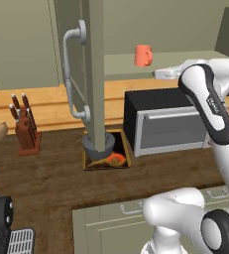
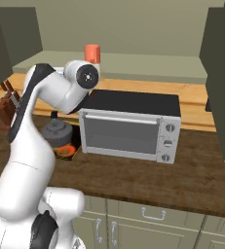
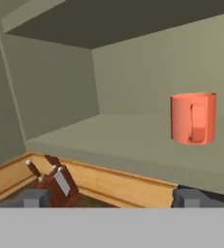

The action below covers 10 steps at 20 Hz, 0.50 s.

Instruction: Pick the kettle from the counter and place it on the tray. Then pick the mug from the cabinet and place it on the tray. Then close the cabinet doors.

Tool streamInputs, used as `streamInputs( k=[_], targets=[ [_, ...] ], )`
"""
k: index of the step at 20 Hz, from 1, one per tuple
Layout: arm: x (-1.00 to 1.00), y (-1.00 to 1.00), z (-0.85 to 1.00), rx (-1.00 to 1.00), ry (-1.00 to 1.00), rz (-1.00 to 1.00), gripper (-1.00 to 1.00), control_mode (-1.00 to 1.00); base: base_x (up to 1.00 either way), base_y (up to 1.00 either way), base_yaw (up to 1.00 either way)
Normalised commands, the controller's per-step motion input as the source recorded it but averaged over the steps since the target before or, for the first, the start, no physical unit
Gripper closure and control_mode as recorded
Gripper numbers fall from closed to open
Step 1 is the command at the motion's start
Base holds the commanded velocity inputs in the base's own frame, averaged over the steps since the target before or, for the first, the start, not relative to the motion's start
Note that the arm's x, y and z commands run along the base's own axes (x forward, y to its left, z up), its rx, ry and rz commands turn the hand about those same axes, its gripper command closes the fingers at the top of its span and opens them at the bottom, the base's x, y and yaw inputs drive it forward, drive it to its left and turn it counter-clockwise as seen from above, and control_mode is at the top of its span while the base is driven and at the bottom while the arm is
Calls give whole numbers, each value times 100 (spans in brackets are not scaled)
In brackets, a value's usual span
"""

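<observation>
**One of three jobs done, the mug comes next**

One item has made it home: the kettle (image 2: 57,130) sits on the tray (image 1: 127,158), which lies on the counter (image 1: 51,178) just left of the microwave (image 2: 128,127). In the left base view the near cabinet door (image 1: 93,69) hangs in front of the kettle and hides most of it. Two jobs remain. The mug (image 3: 193,118) stands untouched on the cabinet's shelf (image 3: 133,140), above and behind the microwave, its loop handle turned toward the hand camera. Both doors are swung wide open.

The gripper (image 3: 111,197) is level with the shelf and short of its front lip, with the mug off to the right of its line. Its fingers (image 3: 34,197) are spread far apart with nothing between them.

For room, the shelf around the mug is bare, and the cabinet's ceiling sits well above it. The microwave's top lies close under the shelf edge, so I would guess, since no view shows that gap squarely, that the forearm has little slack below. The door left of the microwave juts out over the counter beside the arm's path.
</observation>
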Motion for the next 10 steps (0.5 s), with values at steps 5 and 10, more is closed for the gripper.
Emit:
streamInputs(
  k=[5,10],
  targets=[
    [51,-17,45,5,20,0,-100,-100,0,0,0],
    [54,-12,5,5,14,0,-100,-100,0,0,0]
  ],
)
